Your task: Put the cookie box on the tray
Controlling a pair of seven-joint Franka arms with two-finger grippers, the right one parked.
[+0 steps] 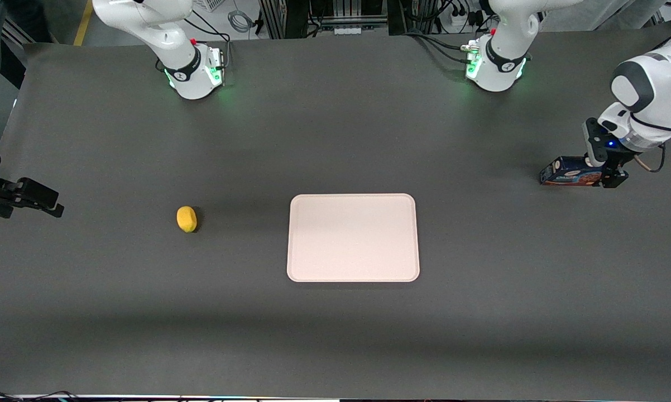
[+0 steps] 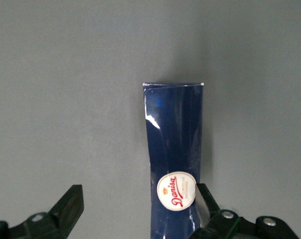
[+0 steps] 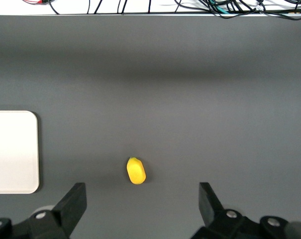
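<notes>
I read the scene from the front camera outward. The tray [image 1: 353, 237] lies flat on the table [image 1: 335, 335] at mid-width, with nothing on it. Level with it, toward the parked arm's end, sits a small yellow rounded object [image 1: 186, 219], well apart from the tray. Farther from the camera, at the working arm's end of the table, the cookie box [image 1: 570, 172] rests on the table, well apart from the tray. My claw [image 1: 604, 174] is down at the end of the box that points away from the tray. In the left wrist view the claw [image 2: 140, 209] is spread wide and holds nothing: one finger [image 2: 206, 201] is touching or just beside the long edge of the cookie box [image 2: 174, 149] near its white oval logo, while the other finger [image 2: 70, 204] stands well clear over bare table. I judge the grasp not yet made, and the box sits off-centre between the fingers. Risk: closing from this offset would let the near finger push first, sliding or twisting the carton, giving a skewed hold at one end. An end grip on a long box may also let it droop or slip during the carry to the tray.
</notes>
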